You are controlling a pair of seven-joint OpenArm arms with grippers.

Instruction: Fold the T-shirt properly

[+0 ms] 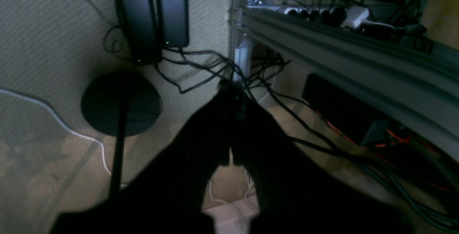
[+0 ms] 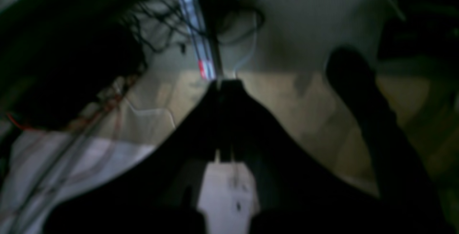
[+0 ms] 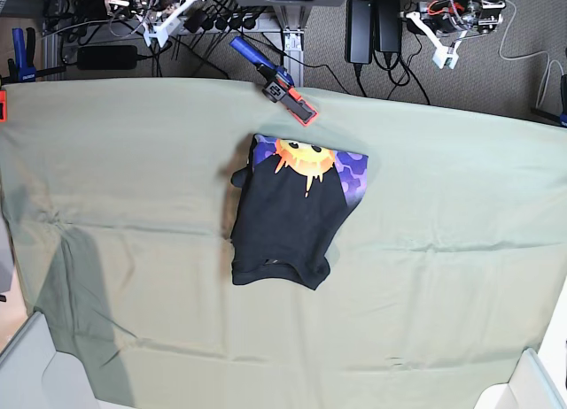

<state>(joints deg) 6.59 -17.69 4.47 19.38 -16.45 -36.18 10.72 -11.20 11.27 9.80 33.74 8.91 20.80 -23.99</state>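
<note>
left wrist: left end effector [image 1: 231, 94] closed, empty, over floor cables. right wrist: right end effector [image 2: 224, 83] closed, empty, blurry. base: t-shirt [image 3: 295, 210] folded mid table [image 3: 461, 276]; loose lower hem may spring open.

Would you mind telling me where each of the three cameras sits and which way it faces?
Left wrist: rides the left gripper, facing the floor, power bricks and frame rail.
Right wrist: rides the right gripper, facing blurred, dim floor.
Base: overhead, looking down on the T-shirt on the green table cloth; arms at top edge.
Shared: power bricks, left wrist and base.
</note>
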